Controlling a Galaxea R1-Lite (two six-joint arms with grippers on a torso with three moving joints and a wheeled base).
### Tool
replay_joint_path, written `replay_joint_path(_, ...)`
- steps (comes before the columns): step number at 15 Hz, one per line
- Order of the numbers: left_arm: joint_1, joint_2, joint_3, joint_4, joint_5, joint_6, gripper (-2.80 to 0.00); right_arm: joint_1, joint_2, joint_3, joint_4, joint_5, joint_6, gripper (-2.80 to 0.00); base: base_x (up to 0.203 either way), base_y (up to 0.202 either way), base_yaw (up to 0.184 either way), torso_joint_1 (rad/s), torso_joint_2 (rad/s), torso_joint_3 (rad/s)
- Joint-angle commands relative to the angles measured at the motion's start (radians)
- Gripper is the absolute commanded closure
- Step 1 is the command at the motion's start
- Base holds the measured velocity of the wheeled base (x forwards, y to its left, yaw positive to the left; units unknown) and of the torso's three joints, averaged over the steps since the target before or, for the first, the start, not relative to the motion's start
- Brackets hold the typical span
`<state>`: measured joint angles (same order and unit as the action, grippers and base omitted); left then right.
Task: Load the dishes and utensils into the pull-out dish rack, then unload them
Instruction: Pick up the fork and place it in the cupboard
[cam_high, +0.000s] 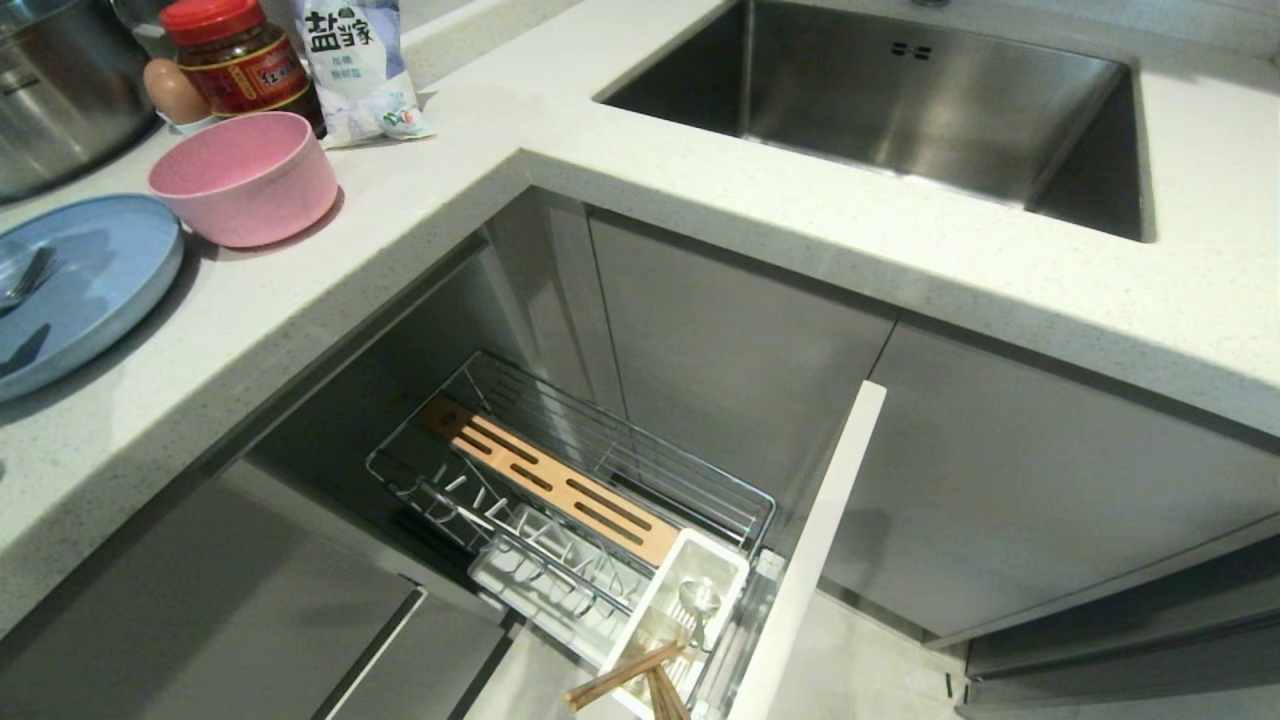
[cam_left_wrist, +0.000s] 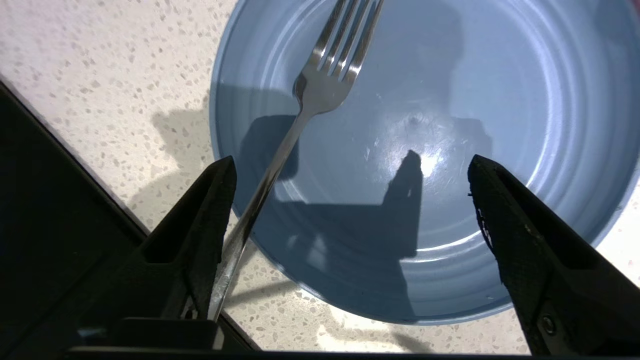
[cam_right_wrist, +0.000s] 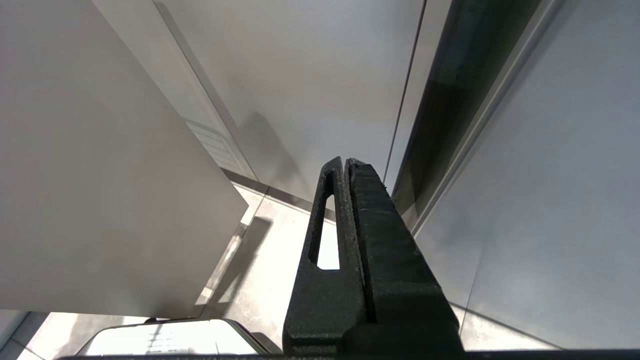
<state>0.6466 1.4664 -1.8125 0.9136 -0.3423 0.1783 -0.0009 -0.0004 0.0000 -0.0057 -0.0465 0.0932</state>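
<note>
Head cam high; L wrist close over plate (cam_left_wrist: 500, 125).

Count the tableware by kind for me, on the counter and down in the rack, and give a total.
Plates: 1, the blue plate on the counter.
Bowls: 1, the pink bowl beside it.
Forks: 1, the fork lying on the plate.
Spoons: 1, the spoon in the white caddy.
Chopsticks: more than 1 pair, the chopsticks in the same caddy.
Total: more than 5

Home kitchen. Steel sink (cam_high: 940, 110) at 1 o'clock in speckled countertop (cam_high: 700, 190); pull-out dish rack (cam_high: 560, 500) at 6. Sauce jar (cam_high: 240, 60), egg (cam_high: 175, 92) at 10.
</note>
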Motion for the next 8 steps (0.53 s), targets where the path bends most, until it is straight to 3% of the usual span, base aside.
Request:
replay_joint_path(1,-0.005,0.008,0.020,0.005,0.002,0.004,-2.80,0.001,-0.004,0.000,0.000,-0.001,0.000,0.00,0.000,0.000,0.000,0.000,0.00,0.000)
replay_joint_path(8,-0.021,0.048,0.022,0.001,0.003,0.006,-2.80,-0.001,-0.004,0.000,0.000,-0.001,0.000,0.00,0.000,0.000,0.000,0.000,0.00,0.000)
